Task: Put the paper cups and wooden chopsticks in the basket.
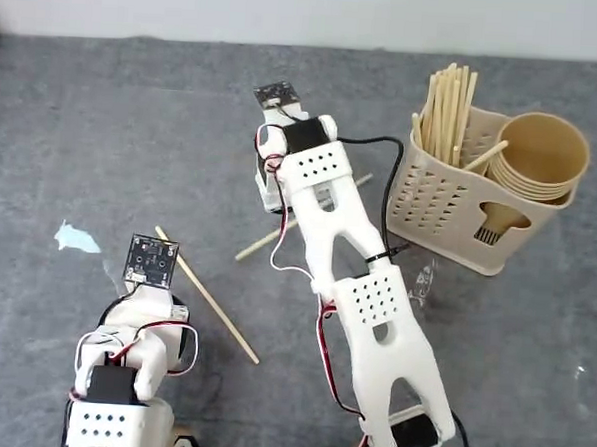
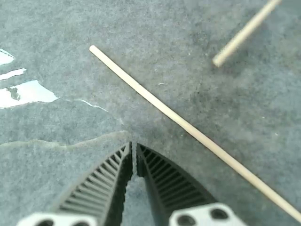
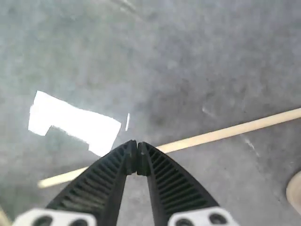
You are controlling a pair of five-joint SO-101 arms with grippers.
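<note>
A beige slotted basket (image 1: pixel 435 206) stands at the back right, holding a bundle of wooden chopsticks (image 1: pixel 448 111) and a stack of paper cups (image 1: pixel 538 156). Two loose chopsticks lie on the grey mat. One chopstick (image 1: pixel 210 297) (image 2: pixel 188 127) lies diagonally just ahead of my left gripper (image 2: pixel 134 147), which is shut and empty. The other chopstick (image 1: pixel 262 244) (image 3: pixel 225 133) runs under my right arm (image 1: pixel 312 164). My right gripper (image 3: pixel 136 145) hangs shut right over it, and its tips hide part of the stick.
A pale blue scrap (image 1: pixel 77 239) (image 2: pixel 26 92) lies on the mat left of the left arm. A white patch (image 3: pixel 70 123) sits on the mat near the right gripper. The second stick's end (image 2: pixel 244 33) lies farther off from the left gripper.
</note>
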